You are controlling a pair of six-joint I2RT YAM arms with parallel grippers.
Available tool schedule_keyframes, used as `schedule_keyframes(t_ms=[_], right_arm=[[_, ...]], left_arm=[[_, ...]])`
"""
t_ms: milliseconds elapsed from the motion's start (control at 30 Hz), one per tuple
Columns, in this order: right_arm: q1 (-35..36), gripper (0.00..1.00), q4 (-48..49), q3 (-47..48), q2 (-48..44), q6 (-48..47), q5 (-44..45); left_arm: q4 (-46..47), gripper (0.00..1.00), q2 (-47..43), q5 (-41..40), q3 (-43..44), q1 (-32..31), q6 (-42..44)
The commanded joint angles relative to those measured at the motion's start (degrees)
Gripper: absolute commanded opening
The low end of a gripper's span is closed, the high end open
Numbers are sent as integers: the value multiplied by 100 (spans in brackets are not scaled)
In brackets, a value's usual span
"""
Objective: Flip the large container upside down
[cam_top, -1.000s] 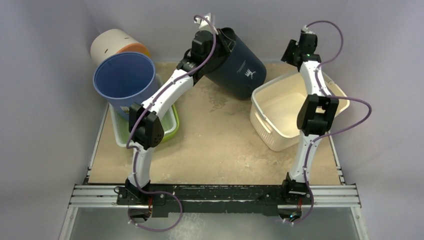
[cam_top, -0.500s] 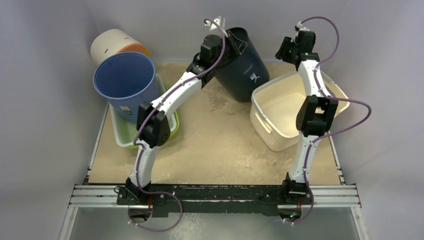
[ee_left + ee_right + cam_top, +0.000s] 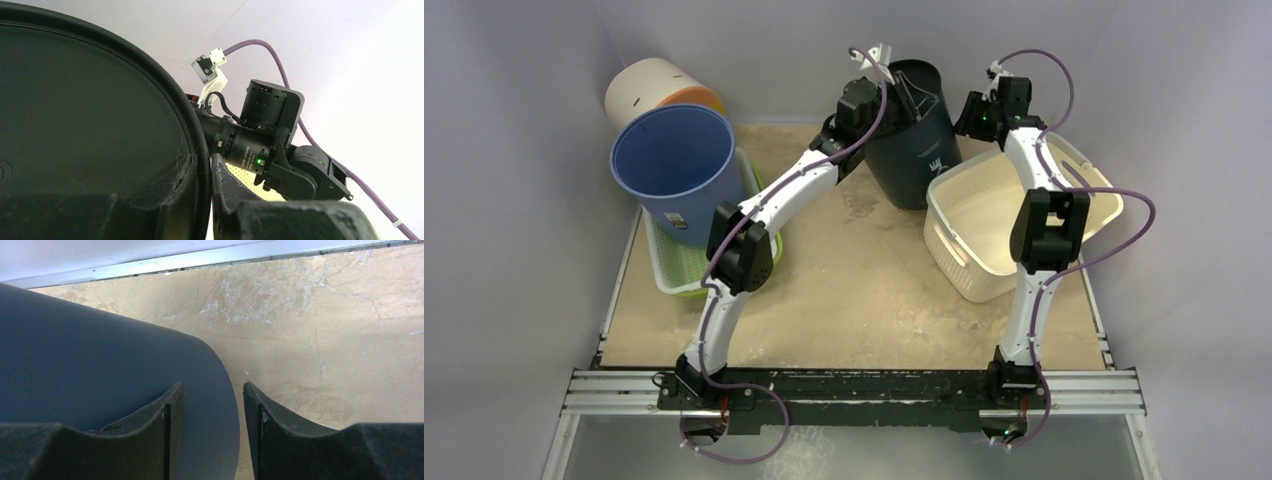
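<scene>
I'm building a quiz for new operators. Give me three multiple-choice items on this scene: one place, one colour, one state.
1. The navy container stands: A at the table's left corner; B at its back, centre; C at its near edge.
2. The tray under the blue bucket is: A red; B green; C black.
3. The navy container's open end faces: A up; B down; C sideways.
Key: B, it sits by the far edge; B, a green rim shows beside the bucket; A, its rim is on top.
</scene>
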Motion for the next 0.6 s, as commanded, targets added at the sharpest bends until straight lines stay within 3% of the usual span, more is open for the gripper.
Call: schedule_keyframes(t_ms=[0,133,300,567], right_arm=[[359,50,-87,-92,-232,-53,-573],[398,49,-107,-153,-190,-51,-607],[410,49,-77,-289,-197,-62,-556],[575,49,-163,-46,-36,-165,-780]], left_arm=[[-522,17,371,18,-108,69,48],[-552,23,404,53,-164,67,100],[-507,44,363,137,-224,67,127],[-1017,50,57,-248,-316,194,471]])
